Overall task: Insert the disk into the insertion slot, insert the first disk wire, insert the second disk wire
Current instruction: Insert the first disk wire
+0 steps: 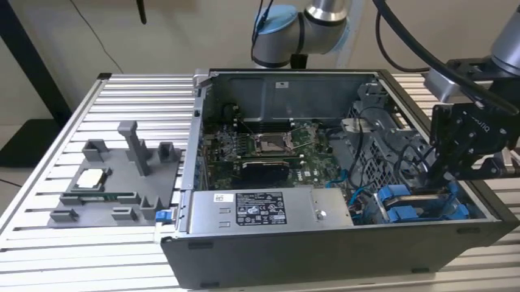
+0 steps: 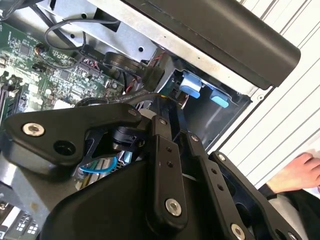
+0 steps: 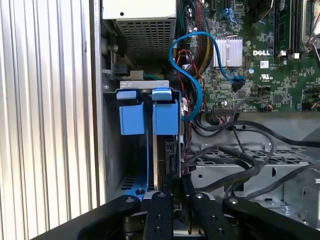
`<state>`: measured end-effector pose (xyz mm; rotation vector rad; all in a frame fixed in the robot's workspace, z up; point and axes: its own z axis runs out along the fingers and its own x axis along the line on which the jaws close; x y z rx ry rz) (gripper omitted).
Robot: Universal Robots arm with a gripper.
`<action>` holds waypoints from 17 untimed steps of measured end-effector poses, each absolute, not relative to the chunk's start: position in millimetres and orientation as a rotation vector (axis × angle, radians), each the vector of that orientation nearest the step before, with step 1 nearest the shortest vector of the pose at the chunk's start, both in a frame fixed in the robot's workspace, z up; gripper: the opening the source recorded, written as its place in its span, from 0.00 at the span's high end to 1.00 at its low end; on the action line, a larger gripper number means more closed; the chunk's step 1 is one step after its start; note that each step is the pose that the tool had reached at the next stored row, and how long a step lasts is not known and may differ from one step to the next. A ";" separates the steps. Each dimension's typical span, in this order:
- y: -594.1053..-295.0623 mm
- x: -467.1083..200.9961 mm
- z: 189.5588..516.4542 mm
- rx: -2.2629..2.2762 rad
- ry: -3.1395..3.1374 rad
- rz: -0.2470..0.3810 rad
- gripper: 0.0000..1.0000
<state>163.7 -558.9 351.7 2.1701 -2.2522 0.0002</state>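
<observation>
Slatted aluminium table [image 1: 122, 91] | fingers [image 3: 176, 182] pinched shut on disk [image 3: 169, 150]; disk upright in insertion slot [image 3: 114, 150]

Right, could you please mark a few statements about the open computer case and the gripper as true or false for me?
1. The gripper reaches down into the case at the blue carriers. True.
2. The case is shut by a side panel. False: it is open, and the motherboard shows.
3. A blue cable loops from the motherboard towards the blue carriers. True.
4. The grey tray lies at the exterior view's right of the case. False: the grey tray lies at its left.
5. The power-supply box stands on the grey tray. False: the power-supply box sits inside the case.
</observation>
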 end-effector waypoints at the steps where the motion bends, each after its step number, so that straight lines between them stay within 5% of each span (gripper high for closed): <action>1: -558.9 163.7 351.0 2.169 -2.254 0.000 0.81; 17: -560.2 163.7 332.6 2.152 -2.258 -0.011 0.81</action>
